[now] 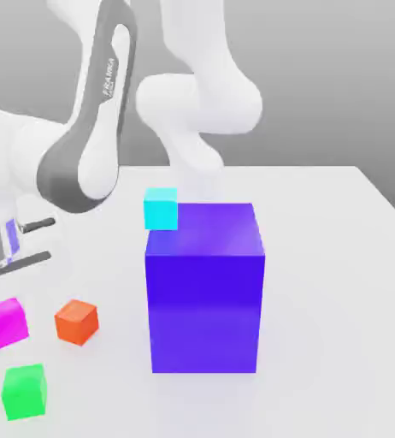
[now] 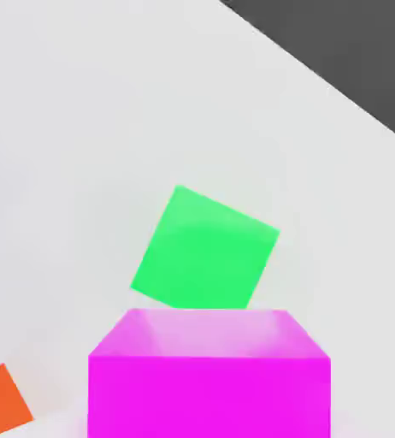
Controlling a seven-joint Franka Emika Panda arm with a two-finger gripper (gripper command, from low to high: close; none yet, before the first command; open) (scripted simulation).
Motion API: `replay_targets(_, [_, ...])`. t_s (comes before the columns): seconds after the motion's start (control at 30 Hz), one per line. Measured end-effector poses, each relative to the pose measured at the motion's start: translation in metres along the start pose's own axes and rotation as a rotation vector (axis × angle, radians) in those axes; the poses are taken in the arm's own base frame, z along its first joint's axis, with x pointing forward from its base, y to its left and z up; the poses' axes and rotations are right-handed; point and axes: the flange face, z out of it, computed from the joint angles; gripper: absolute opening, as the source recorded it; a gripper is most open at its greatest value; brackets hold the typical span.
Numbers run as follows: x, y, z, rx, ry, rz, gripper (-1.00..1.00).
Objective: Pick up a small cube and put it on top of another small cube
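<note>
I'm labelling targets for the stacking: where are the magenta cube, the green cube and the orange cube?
magenta cube point(image 1: 5, 322): exterior view, front face.
green cube point(image 1: 24, 392): exterior view, front face.
orange cube point(image 1: 75, 322): exterior view, near corner.

Bright, even rendered light; soft faint shadows beneath cubes, no glare.

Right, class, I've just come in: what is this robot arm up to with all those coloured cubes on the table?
The arm is bent low at the exterior view's left, with its shut gripper on the magenta cube, which fills the near part of the hand view. Whether that cube has left the white table cannot be told. An orange cube sits just beside it and a green cube lies in front. A big blue block stands mid-table with a small cyan cube behind its upper corner. Nothing is stacked yet.
</note>
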Motion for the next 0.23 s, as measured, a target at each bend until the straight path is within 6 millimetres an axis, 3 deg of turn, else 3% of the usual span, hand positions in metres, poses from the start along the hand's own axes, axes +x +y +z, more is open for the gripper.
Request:
replay_targets(0.1, [0.003,-0.002,0.037,0.000,0.000,-0.016,-1.00])
replay_targets(0.13, [0.003,-0.002,0.046,0.001,0.000,-0.017,1.00])
replay_targets(0.23, [0.003,-0.002,0.046,0.001,0.000,-0.017,1.00])
